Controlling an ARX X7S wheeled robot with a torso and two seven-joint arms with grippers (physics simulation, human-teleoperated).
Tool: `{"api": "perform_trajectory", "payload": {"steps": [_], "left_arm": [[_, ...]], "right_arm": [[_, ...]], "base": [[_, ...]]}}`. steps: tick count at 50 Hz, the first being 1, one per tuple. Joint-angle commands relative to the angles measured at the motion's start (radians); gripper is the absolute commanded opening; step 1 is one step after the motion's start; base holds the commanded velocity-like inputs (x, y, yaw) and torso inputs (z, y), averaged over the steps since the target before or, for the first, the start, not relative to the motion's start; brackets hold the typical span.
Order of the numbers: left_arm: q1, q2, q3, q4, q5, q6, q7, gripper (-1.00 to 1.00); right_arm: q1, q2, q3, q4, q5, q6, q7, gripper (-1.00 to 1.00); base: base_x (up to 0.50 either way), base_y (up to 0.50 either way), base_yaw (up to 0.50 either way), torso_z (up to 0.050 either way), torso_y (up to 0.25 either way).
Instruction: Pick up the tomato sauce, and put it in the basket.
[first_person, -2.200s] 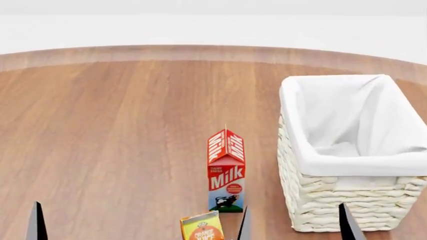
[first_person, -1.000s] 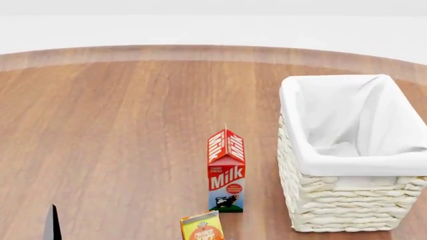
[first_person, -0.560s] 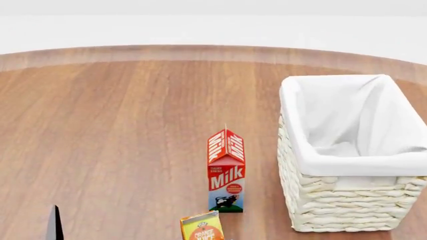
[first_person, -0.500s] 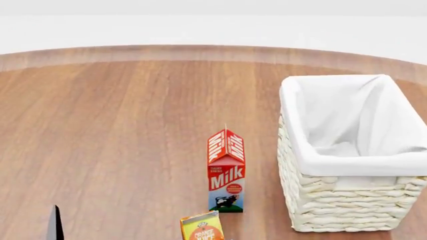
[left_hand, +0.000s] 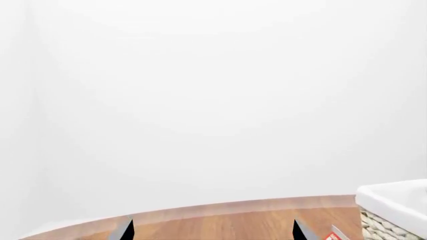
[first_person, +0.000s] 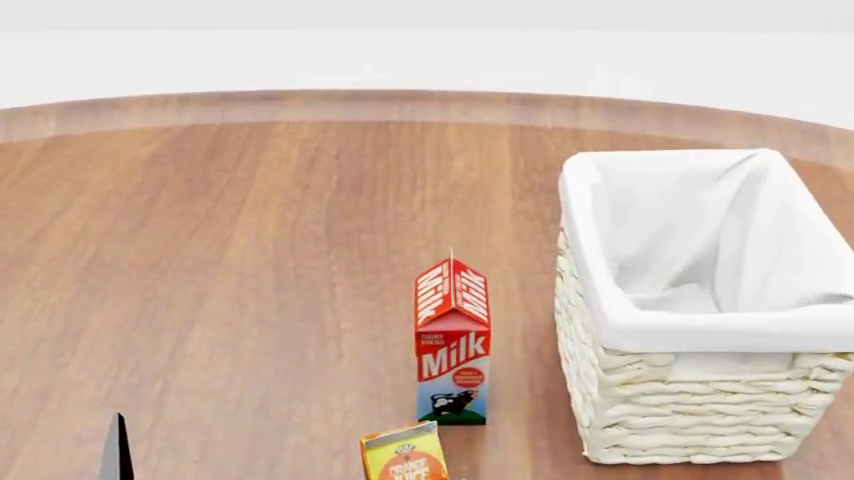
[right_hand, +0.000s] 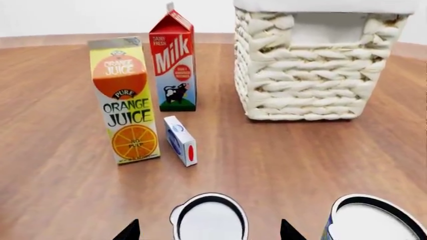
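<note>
In the right wrist view a can's round white lid (right_hand: 210, 218) shows close below the camera; I take it for the tomato sauce, though its label is hidden. My right gripper (right_hand: 207, 234) is open, one dark fingertip on each side of that lid and above it. The basket (right_hand: 313, 75), cream wicker with a white liner (first_person: 674, 328), stands beyond at the right and holds nothing. My left gripper (left_hand: 212, 233) is open and holds nothing, raised, facing the wall; one of its fingertips (first_person: 118, 452) shows at the head view's lower left. The right gripper is out of the head view.
An orange juice carton (right_hand: 125, 100), a milk carton (right_hand: 173, 60) and a small white-and-blue box (right_hand: 181, 140) stand between the can and the basket. A second can (right_hand: 373, 221) with a blue side sits to the right of the first. The milk carton (first_person: 453, 345) stands left of the basket.
The right gripper's two fingertips have dropped out of the bottom of the head view. The left fingertip has shifted slightly right and lower. Cartons and basket have not moved.
</note>
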Motion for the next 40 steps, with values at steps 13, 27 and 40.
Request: {"api": "perform_trajectory", "payload": {"steps": [13, 27, 40], "left_arm": [[-0.008, -0.017, 0.012, -0.004, -0.009, -0.006, -0.021, 1.0], [-0.01, -0.028, 0.018, -0.003, -0.016, -0.006, -0.034, 1.0], [-0.011, -0.038, 0.023, 0.0, -0.022, -0.006, -0.045, 1.0]], "right_arm": [[0.128, -0.016, -0.019, 0.185, 0.016, -0.02, 0.001, 1.0], [0.174, -0.022, -0.032, 0.269, 0.026, -0.02, -0.002, 1.0], [0.17, -0.016, -0.038, 0.249, 0.051, -0.001, 0.0, 1.0]], "base": [[0.0, 0.0, 0.0, 0.0, 0.0], [0.0, 0.0, 0.0, 0.0, 0.0], [0.0, 0.0, 0.0, 0.0, 0.0]]}}
